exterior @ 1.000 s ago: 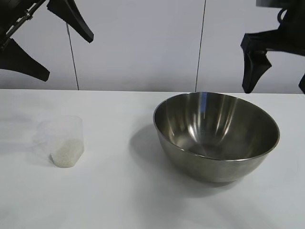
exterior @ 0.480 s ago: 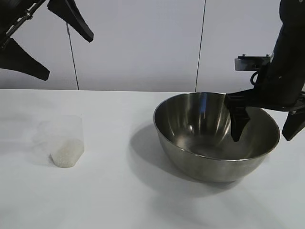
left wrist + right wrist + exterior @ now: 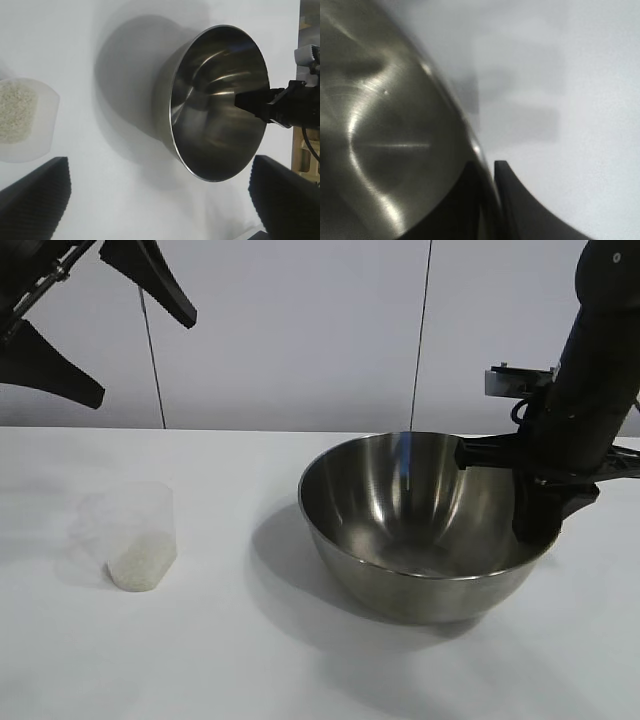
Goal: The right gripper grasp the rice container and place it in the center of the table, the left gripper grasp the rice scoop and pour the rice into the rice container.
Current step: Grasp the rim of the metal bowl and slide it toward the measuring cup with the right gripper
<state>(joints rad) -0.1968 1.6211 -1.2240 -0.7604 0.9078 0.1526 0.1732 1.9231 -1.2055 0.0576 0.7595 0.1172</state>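
One of two stages under way, none finished. Right gripper [image 3: 540,525] down at rice container's [image 3: 400,540] rim on the side away from the scoop, fingers pinched together on the steel wall, one inside, one outside, clearest in right wrist view [image 3: 487,200]. Bowl sitting right of middle on the table [image 3: 250,660], looks slightly tipped, not yet centred. Rice scoop [image 3: 135,535] well apart to the left, upright, untouched, rice [image 3: 135,565] heaped in its bottom. Left gripper [image 3: 95,325] parked high above the scoop side, fingers spread wide, holding nothing. Left to do, by judgement: drag or lift bowl to centre, release, then scoop pickup and pour
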